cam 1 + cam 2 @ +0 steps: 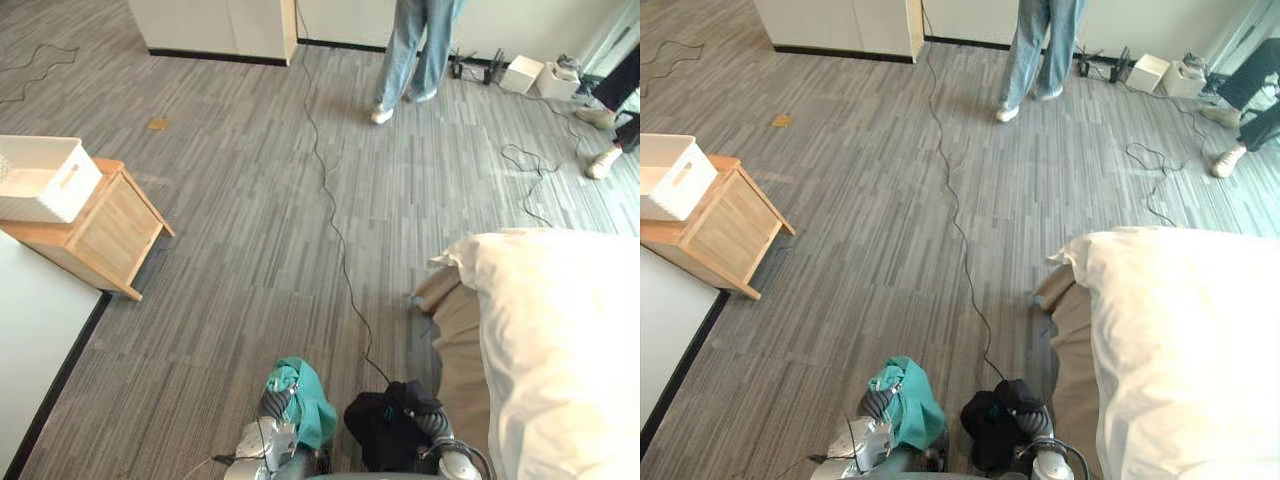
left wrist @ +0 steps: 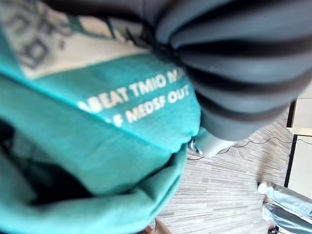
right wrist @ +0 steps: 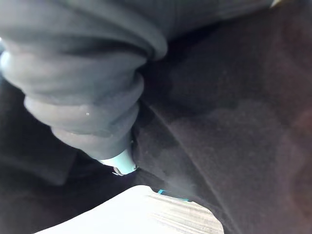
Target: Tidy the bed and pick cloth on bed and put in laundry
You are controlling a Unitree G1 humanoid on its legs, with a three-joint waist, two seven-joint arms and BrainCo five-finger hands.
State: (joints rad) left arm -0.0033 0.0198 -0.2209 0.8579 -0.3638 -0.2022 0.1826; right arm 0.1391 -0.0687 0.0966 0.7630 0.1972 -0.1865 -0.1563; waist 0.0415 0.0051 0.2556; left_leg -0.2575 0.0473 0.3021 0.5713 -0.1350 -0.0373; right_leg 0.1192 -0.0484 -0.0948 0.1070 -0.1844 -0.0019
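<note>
Grey striped carpet [image 1: 250, 220] is separating both hands from the white slotted plastic basket [image 1: 45, 178], sitting on a low wooden side table [image 1: 110, 235] well ahead-left, nearer the left hand [image 1: 272, 403]. Crumpled teal printed cloth [image 1: 312, 408] is draping over the left hand, bunched black cloth [image 1: 378, 428] over the right hand [image 1: 432, 422]; fingers are hiding underneath, grip impossible to tell.

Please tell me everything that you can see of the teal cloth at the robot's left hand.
The teal cloth is a soft, crumpled garment, knit as it looks, with white print and a pale patch with grey print. It lies bunched in folds over the left hand, against its dark ribbed cover. How the hand grips it is hidden.
</note>
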